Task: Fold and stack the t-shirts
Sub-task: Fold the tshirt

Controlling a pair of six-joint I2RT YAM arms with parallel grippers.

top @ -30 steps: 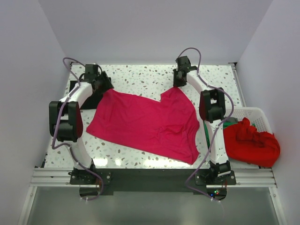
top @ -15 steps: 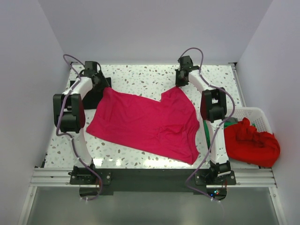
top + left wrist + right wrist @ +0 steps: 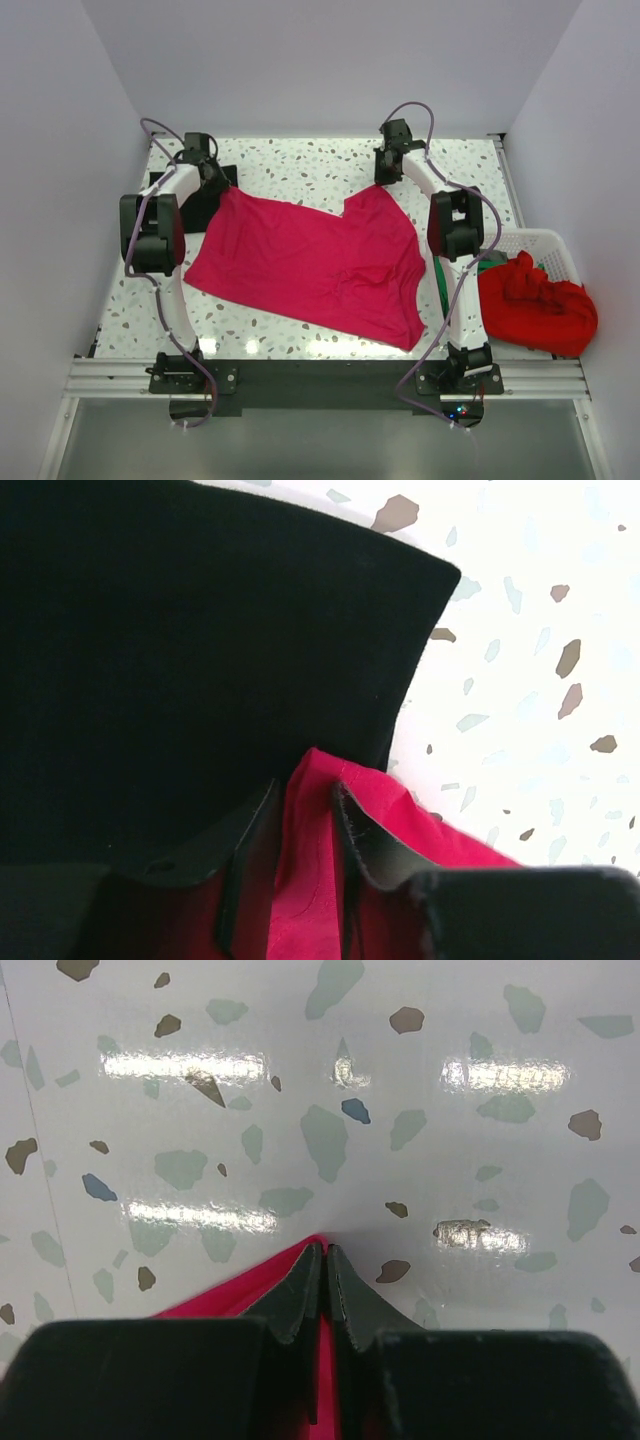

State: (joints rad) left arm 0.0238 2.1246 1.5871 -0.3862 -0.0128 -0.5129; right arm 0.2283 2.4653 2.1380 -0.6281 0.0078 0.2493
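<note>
We see bright, even overhead light. Glare streaks cross the glossy worktop (image 3: pixel 180 1065) in the right wrist view; close jaws blur.

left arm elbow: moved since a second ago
Yes. The left arm's elbow has swung away from its base, toward the table's far edge and the pink t-shirt.

Lab booth: plain white walls (image 3: pixel 320 60), speckled table (image 3: pixel 300 165)

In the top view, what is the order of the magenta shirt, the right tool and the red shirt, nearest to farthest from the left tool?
1. magenta shirt: far-left corner between the fingers of the left tool.
2. right tool: far edge, pinching the shirt's other corner.
3. red shirt: in the basket, far right.
</note>
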